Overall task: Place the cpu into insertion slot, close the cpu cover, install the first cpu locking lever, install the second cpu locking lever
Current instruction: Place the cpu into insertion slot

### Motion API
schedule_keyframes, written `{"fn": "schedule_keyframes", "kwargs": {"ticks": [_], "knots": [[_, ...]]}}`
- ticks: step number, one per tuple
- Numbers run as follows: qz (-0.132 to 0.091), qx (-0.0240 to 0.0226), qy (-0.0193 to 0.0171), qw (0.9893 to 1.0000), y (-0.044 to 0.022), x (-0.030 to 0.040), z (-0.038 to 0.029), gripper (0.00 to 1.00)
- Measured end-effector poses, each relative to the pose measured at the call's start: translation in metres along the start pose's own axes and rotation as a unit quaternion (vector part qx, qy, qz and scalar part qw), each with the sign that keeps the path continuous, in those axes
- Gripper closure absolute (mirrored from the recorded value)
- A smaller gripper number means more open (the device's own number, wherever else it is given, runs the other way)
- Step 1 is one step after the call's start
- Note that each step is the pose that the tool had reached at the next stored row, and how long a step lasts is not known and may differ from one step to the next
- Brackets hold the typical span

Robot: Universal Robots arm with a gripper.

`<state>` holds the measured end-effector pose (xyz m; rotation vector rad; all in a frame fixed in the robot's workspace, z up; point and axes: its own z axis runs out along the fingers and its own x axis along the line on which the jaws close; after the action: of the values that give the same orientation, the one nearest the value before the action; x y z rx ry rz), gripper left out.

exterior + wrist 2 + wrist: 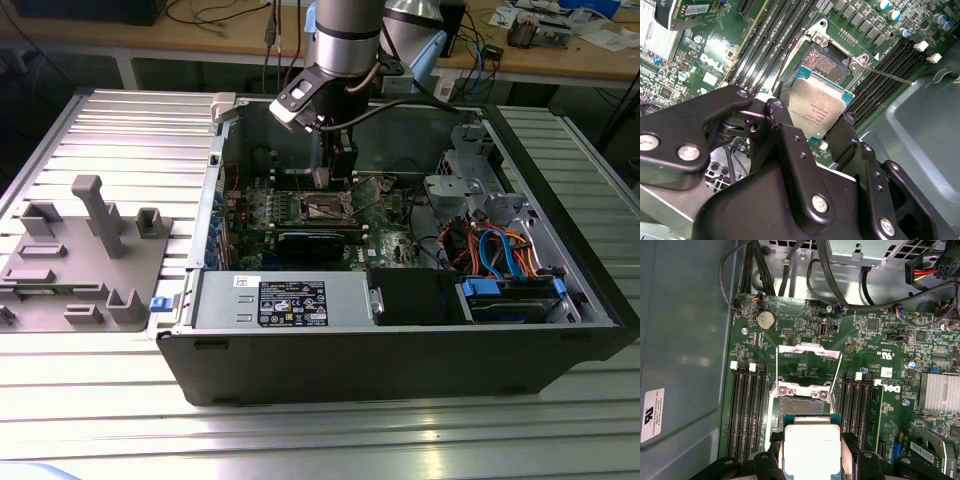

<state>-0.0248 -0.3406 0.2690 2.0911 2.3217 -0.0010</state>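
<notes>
An open black computer case [400,350] sits on a ribbed metal table [120,120]. Inside it lies a green motherboard [805,320]. The robot arm reaches down into the case, and its gripper [333,180] hangs over the empty chip socket [800,405]. The silvery cover [807,351] stands swung open beside the socket. The black fingers [782,112] are clamped on opposite edges of the cpu [817,107], which hangs just above the socket and is not seated in it.
</notes>
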Motion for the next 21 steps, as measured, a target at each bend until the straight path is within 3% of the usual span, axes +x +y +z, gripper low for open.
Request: {"fn": "schedule_keyframes", "kwargs": {"ticks": [5, 10, 17, 21], "knots": [[0.012, 0.0001, -0.0001, 0.9999, 0.0001, 0.0010, 0.0015, 0.46], [0.018, 0.0003, -0.0005, 0.9998, 0.0003, 0.0030, 0.0075, 0.46], [0.027, 0.0007, -0.0076, 0.9996, 0.0007, 0.0067, 0.0160, 0.46], [0.034, 0.0002, -0.0089, 0.9994, 0.0007, 0.0075, 0.0213, 0.46]]}}
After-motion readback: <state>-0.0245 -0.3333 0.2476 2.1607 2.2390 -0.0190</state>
